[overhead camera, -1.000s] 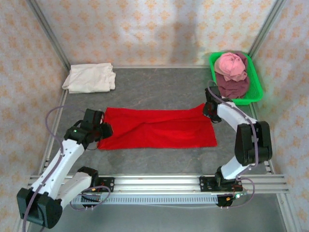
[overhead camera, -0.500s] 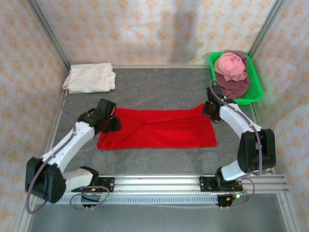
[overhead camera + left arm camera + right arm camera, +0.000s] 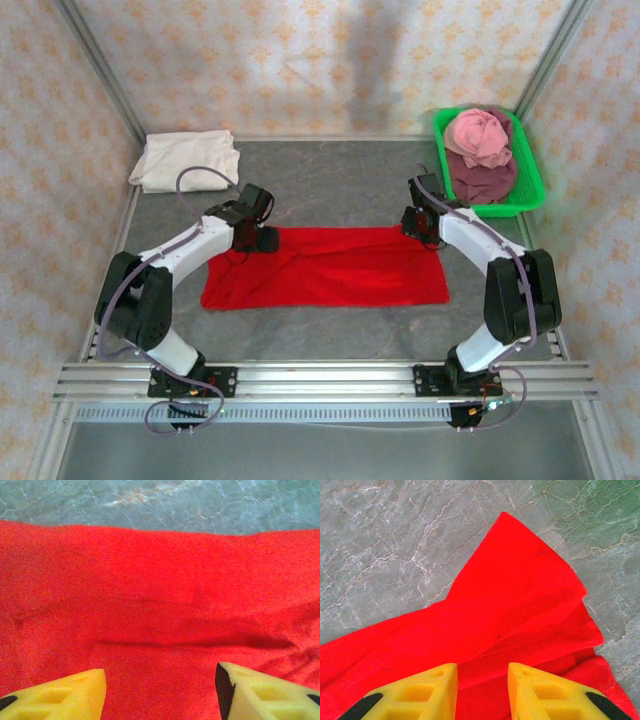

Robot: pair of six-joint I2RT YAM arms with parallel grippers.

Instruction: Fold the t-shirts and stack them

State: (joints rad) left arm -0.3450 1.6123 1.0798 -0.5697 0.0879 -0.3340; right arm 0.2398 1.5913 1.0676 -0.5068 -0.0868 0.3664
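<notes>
Cloth: red t-shirt lies flat mid-way across the table, a long band with a crease along its middle.
Left claw: left gripper over the band's far edge, well in from the left corner, jaws spread wide, nothing pinched.
Right claw: right gripper over the far right corner, jaws parted, cloth beneath, no grip seen.
Others: cream t-shirt folded at far left; pink t-shirt and maroon t-shirt heaped in green tray.
Step, my reading: take the far edge with both claws for the next fold.
Method: lower both claws together, pinch every layer at the edge, lift level, keep the band taut.
</notes>
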